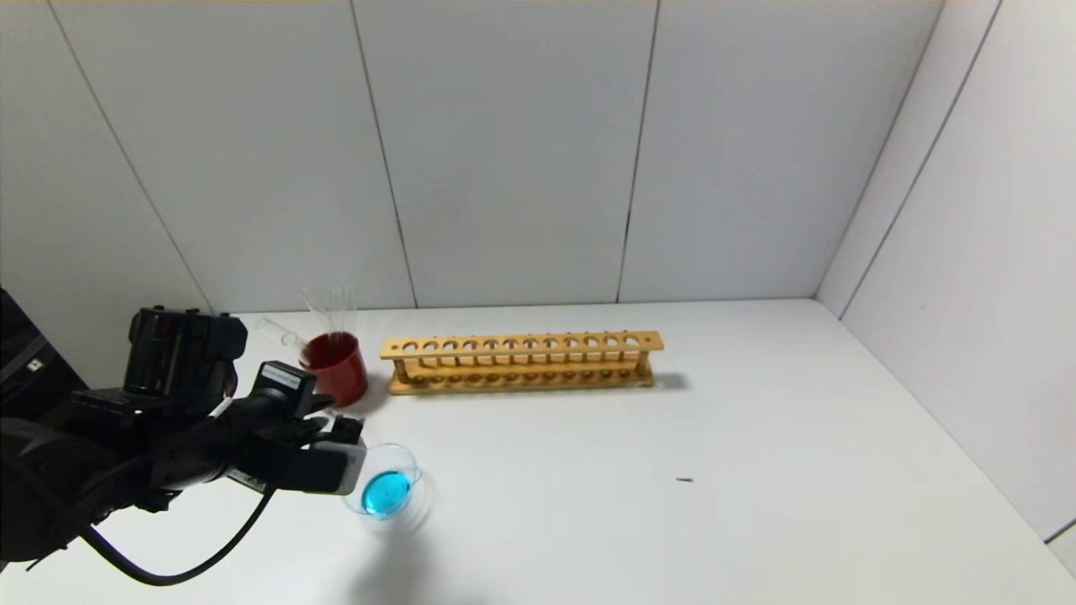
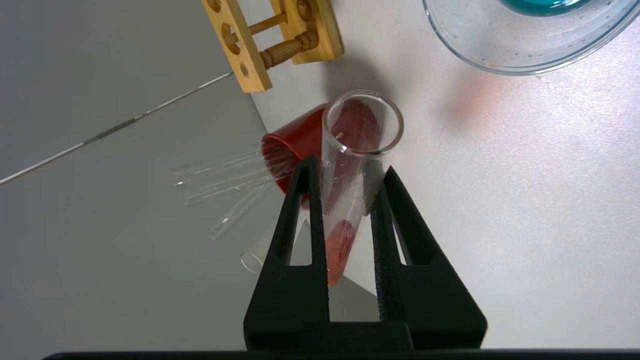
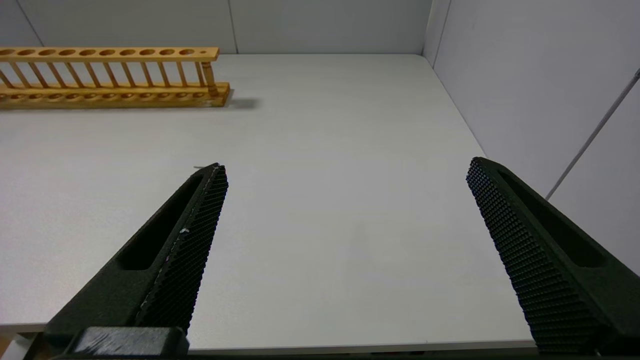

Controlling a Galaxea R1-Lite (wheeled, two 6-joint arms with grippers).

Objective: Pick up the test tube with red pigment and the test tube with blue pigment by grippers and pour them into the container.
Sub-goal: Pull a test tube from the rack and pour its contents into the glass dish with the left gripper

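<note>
In the left wrist view my left gripper (image 2: 347, 167) is shut on the test tube with red pigment (image 2: 357, 145). Orange-red liquid sits at the tube's rounded bottom between the fingers, and its open mouth points away from the wrist. In the head view the left gripper (image 1: 340, 433) hovers just left of the container (image 1: 412, 464), a clear glass dish holding teal-blue liquid; its rim also shows in the left wrist view (image 2: 500, 65). No tube with blue liquid is in view. My right gripper (image 3: 345, 167) is open and empty above bare table, outside the head view.
A dark red cup (image 1: 340, 370) with several colourless tubes stands behind the left gripper, also in the left wrist view (image 2: 295, 145). An empty wooden rack (image 1: 521, 361) stands at the back centre. Walls close off the back and right.
</note>
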